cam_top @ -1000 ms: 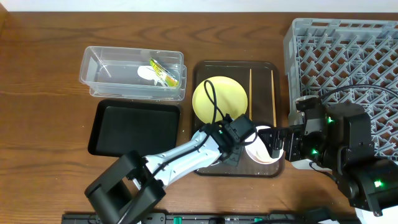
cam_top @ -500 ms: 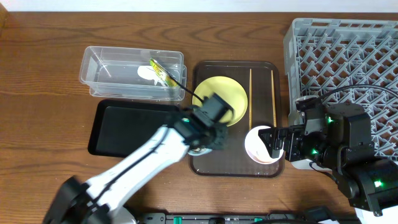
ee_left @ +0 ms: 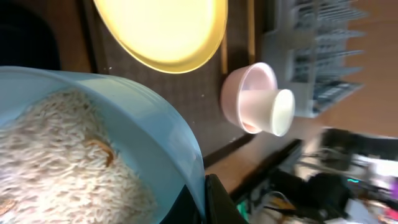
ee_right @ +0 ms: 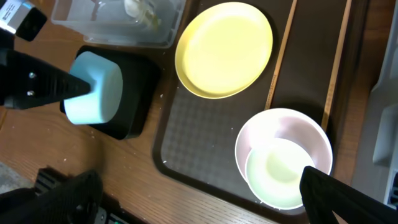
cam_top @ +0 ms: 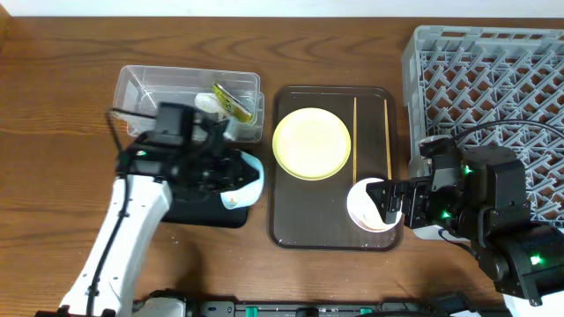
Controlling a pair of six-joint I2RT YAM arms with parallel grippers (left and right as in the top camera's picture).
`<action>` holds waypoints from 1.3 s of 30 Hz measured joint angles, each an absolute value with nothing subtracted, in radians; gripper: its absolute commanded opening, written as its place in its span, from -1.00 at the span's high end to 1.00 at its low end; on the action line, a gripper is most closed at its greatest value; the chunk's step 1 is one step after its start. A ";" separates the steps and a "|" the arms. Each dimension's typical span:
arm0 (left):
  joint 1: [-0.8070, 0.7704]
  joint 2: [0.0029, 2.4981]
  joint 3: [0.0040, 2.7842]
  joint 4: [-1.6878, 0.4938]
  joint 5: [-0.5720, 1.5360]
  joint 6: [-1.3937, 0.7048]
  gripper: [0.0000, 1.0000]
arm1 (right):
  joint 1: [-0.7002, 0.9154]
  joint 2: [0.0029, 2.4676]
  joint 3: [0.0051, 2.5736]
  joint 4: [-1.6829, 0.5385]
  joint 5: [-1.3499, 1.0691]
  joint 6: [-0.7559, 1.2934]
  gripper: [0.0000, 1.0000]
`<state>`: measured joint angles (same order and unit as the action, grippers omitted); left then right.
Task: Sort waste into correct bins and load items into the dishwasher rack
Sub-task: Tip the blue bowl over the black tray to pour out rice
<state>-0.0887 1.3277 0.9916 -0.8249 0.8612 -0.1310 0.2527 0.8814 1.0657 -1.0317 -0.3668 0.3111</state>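
My left gripper [cam_top: 231, 180] is shut on the rim of the light blue bowl [cam_top: 249, 179]. It holds the bowl tilted above the right end of the black tray [cam_top: 198, 210]. White rice [ee_left: 56, 155] fills the bowl [ee_left: 143, 124]. My right gripper [cam_top: 392, 204] is open, its fingers wide beside the pinkish bowl [cam_top: 366, 207] that holds the white cup [ee_right: 280, 174]. The yellow plate [cam_top: 312, 143] and two chopsticks [cam_top: 355, 132] lie on the brown tray [cam_top: 291, 227]. The snack wrapper [cam_top: 231, 103] and white paper [cam_top: 208, 103] lie in the clear tub [cam_top: 141, 97]. The grey rack [cam_top: 493, 79] stands at the right.
The brown tray sits between the two bins and the rack. The second chopstick [cam_top: 386, 136] lies near the tray's right rim, close to the rack wall. A few rice grains [ee_right: 163, 163] dot the tray's front edge. Bare wood lies at the left and front.
My left gripper has carried the blue bowl off the brown tray and leftward to above the black tray. The right arm, pink bowl and cup have not moved.
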 measured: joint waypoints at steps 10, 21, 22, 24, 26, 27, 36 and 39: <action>0.260 1.442 0.848 -0.822 1.295 0.145 0.88 | 0.253 0.881 1.066 -1.032 -0.367 0.311 -0.98; 0.340 1.534 0.846 -0.823 1.516 0.245 0.88 | 0.253 0.881 1.066 -1.032 -0.367 0.311 -0.98; 0.340 1.534 0.846 -0.822 1.520 0.249 0.88 | 0.253 0.881 1.066 -1.032 -0.367 0.311 -0.99; 0.340 1.534 0.846 -0.809 1.520 0.261 0.87 | 0.253 0.881 1.066 -1.032 -0.367 0.311 -0.98; 0.340 1.534 0.846 -0.769 1.501 0.262 0.88 | 0.253 0.881 1.066 -1.032 -0.367 0.311 -0.99; 0.340 1.534 0.846 -0.755 1.488 0.253 0.88 | 0.253 0.881 1.066 -1.031 -0.367 0.311 -0.99; 0.337 1.534 0.846 -0.784 1.433 0.206 0.88 | 0.253 0.881 1.066 -1.036 -0.367 0.311 -0.98; 0.339 1.534 0.846 -0.798 1.475 0.208 0.88 | 0.253 0.881 1.066 -1.037 -0.367 0.311 -0.99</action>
<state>0.3386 1.5341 0.8455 -0.7979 1.4754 0.2077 0.2527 0.8814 1.0657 -1.0367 -0.3668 0.3111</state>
